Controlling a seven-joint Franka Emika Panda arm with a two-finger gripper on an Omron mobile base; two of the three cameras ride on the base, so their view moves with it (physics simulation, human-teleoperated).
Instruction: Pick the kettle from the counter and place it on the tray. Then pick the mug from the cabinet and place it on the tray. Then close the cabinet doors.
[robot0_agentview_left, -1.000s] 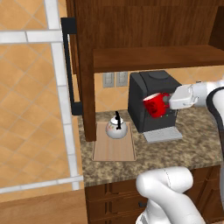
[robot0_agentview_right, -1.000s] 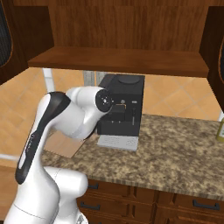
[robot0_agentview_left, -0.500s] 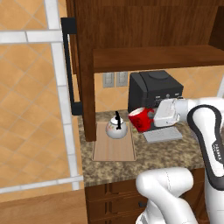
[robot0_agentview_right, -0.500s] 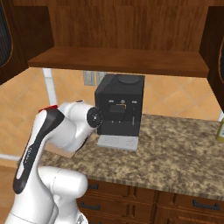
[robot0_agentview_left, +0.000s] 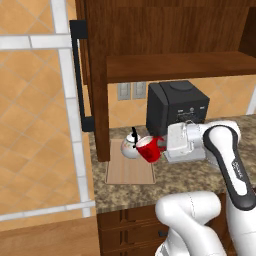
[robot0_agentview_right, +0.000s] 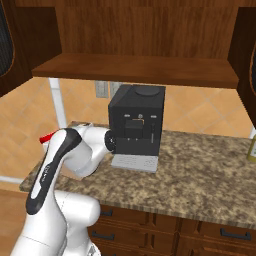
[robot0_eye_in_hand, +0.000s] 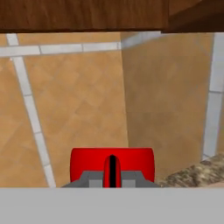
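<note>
The tool (robot0_agentview_left: 161, 146) is gripping the red mug (robot0_agentview_left: 148, 149) with its jaws shut tight on it, holding the mug tilted in the air over the right part of the tray (robot0_agentview_left: 131, 170), just beside the kettle (robot0_agentview_left: 130, 148). The kettle is sitting on the back of the tray, which is lying on the granite table (robot0_agentview_left: 200, 175) under the open cabinet (robot0_agentview_left: 165, 40), left of the black coffee machine (robot0_agentview_left: 176, 106). In the hand view the mug (robot0_eye_in_hand: 112, 162) is showing as a red band right above the finger tips, facing the tiled wall (robot0_eye_in_hand: 65, 105).
</note>
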